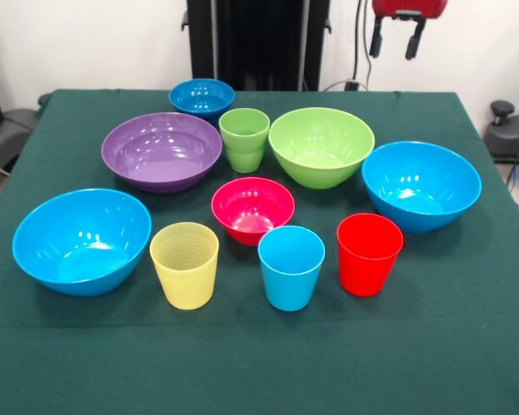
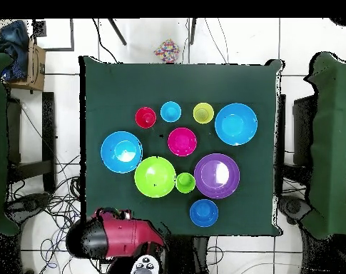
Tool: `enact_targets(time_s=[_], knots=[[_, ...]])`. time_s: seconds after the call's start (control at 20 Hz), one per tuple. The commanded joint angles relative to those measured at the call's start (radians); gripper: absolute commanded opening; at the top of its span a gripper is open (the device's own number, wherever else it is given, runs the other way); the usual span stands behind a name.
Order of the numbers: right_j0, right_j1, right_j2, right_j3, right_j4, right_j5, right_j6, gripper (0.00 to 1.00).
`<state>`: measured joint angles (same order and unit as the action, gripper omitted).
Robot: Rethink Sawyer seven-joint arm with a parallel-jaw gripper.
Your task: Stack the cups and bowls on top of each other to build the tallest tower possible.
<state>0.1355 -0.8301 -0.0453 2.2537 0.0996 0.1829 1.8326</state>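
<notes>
All cups and bowls stand apart and upright on the green table [image 1: 467,346]; no tower is in view. Back row: small dark blue bowl [image 1: 201,97], purple bowl [image 1: 162,151], green cup [image 1: 244,138], lime green bowl [image 1: 321,147]. Two light blue bowls [image 1: 81,240] [image 1: 421,184] sit at the sides, with the pink-red bowl [image 1: 253,209] in the middle. In front stand the yellow cup [image 1: 184,264], light blue cup [image 1: 291,267] and red cup [image 1: 368,254]. My gripper [image 1: 395,41] hangs open and empty above the table's far right corner.
In the overhead view the red arm [image 2: 122,235] reaches over the table's bottom left corner, near the lime green bowl [image 2: 155,177] and the small dark blue bowl [image 2: 204,212]. Green-draped furniture [image 2: 332,143] flanks the table. Cables [image 2: 54,207] cover the floor.
</notes>
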Motion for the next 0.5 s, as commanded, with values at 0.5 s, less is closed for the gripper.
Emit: enact_targets(time_s=[0.5], knots=[[0.044,0.06,-0.023,0.037,-0.024,0.026,0.148,1.0]])
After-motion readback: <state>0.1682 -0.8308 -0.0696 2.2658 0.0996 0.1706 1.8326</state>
